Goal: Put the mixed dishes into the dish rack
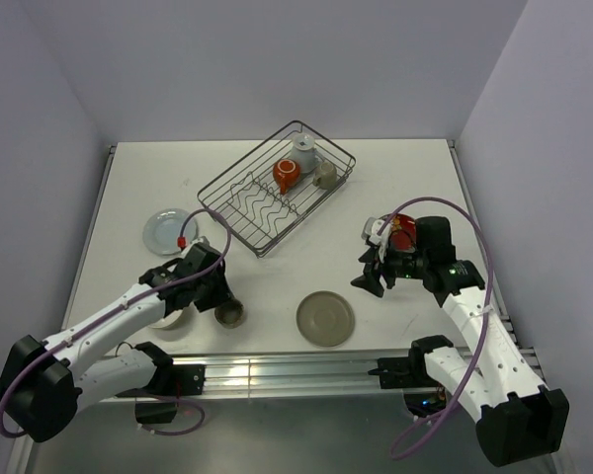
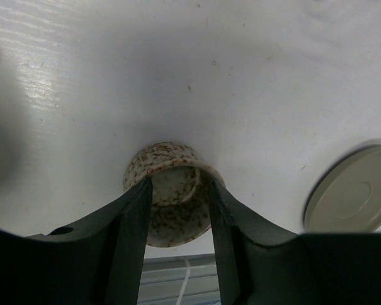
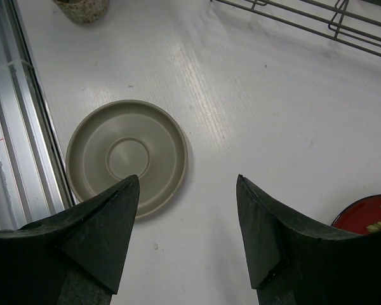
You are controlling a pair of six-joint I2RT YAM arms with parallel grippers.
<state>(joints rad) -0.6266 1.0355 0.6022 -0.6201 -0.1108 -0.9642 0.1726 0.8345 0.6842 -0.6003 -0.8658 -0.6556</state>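
Note:
A speckled beige cup (image 2: 168, 155) stands near the table's front edge (image 1: 230, 314). My left gripper (image 2: 181, 181) reaches down over it, with its fingers part open over the cup's mouth. My right gripper (image 3: 188, 179) hangs open over bare table, nothing between its fingers. It sits between the olive-grey plate (image 3: 127, 155) and the red floral plate (image 3: 368, 216), which is partly hidden under the right arm (image 1: 403, 225). The dish rack (image 1: 227, 221) at the back holds an orange-red mug (image 1: 287, 174), a white cup (image 1: 302, 153) and a grey cup (image 1: 324, 175).
A pale plate (image 1: 168, 229) lies left of the rack. A cream bowl (image 1: 173, 318) shows partly under the left arm. The metal rail (image 1: 277, 370) runs along the near edge, close in front of the beige cup. Walls close in the table on three sides.

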